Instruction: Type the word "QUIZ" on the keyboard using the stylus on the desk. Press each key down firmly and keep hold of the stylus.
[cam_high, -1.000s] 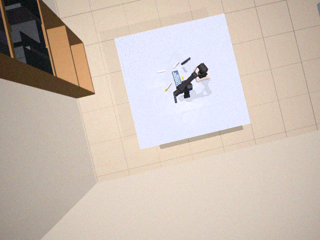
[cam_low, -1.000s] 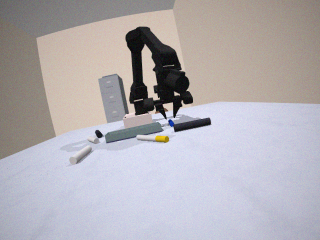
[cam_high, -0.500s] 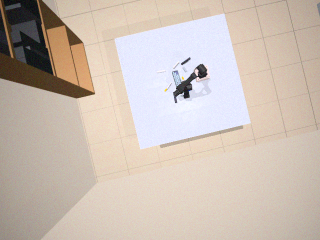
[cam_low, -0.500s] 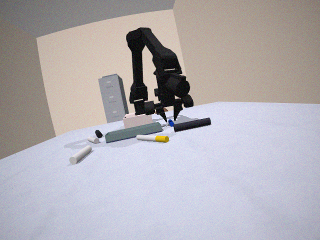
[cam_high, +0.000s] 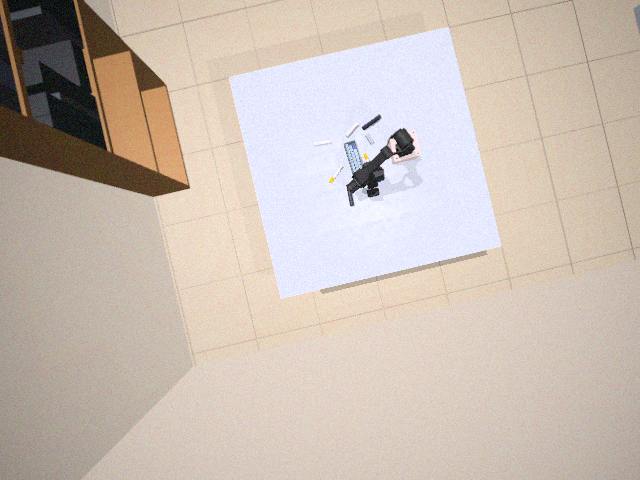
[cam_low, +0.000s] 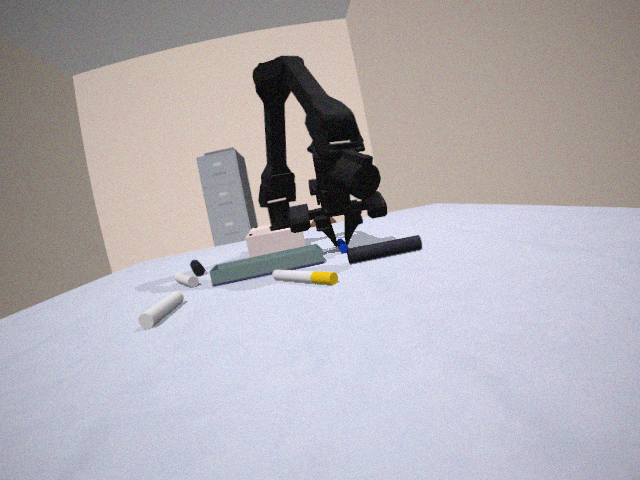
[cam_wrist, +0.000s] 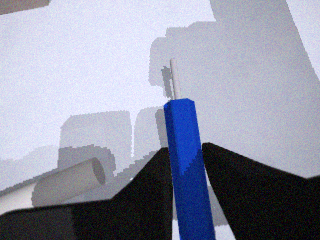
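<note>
The blue stylus (cam_low: 342, 246) (cam_wrist: 183, 130) has a thin grey tip that points away from the gripper in the wrist view. My gripper (cam_wrist: 185, 152) (cam_low: 341, 243) is shut on its blue body, with one black finger against each side. The stylus is low at the desk surface; whether it touches the desk I cannot tell. The keyboard (cam_high: 353, 153) (cam_low: 268, 265) lies beside the arm; the arm covers its near end in the top view. The key letters are not readable in these views.
A black cylinder (cam_high: 351, 198) (cam_low: 385, 249) lies close to the gripper. A white marker with a yellow end (cam_high: 338, 172) (cam_low: 294, 276) lies beside the keyboard. White cylinders (cam_high: 322, 143) (cam_low: 161, 310) and another black cylinder (cam_high: 371, 121) (cam_low: 196, 267) lie farther off. Another pale cylinder (cam_wrist: 70, 185) is near the left finger.
</note>
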